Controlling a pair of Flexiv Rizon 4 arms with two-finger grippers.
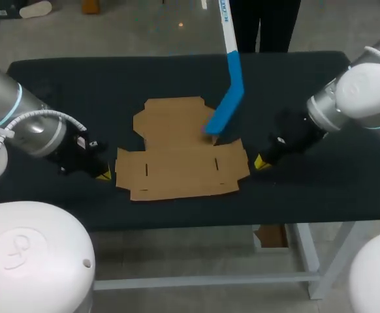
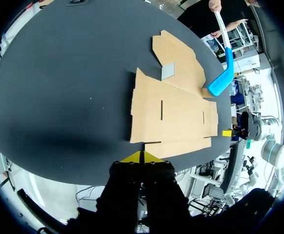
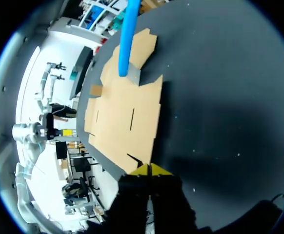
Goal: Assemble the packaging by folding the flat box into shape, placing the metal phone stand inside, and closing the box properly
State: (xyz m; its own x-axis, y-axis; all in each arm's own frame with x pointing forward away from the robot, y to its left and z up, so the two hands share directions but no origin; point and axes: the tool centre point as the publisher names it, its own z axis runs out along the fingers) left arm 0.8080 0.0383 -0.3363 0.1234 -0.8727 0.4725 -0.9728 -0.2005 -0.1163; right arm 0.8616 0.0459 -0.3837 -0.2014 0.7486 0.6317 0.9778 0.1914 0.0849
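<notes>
The flat brown cardboard box [image 1: 180,153] lies unfolded in the middle of the black table. A small tab of the box, pale grey on one side, stands up beside the box's far flap. A person's blue-and-white stick [image 1: 228,98] reaches over the far edge, its blue end touching down beside that tab. My left gripper [image 1: 103,175] sits low just off the box's left edge, shut and empty. My right gripper [image 1: 260,161] sits low at the box's right edge, shut on nothing. Each wrist view has its own yellow tips pressed together, left [image 2: 142,157] and right [image 3: 150,169], facing the box edge.
The black table [image 1: 66,85] stretches bare on both sides of the box and behind it. Its front edge runs close below the box. The person stands behind the far edge, holding the stick's white handle [image 2: 221,24].
</notes>
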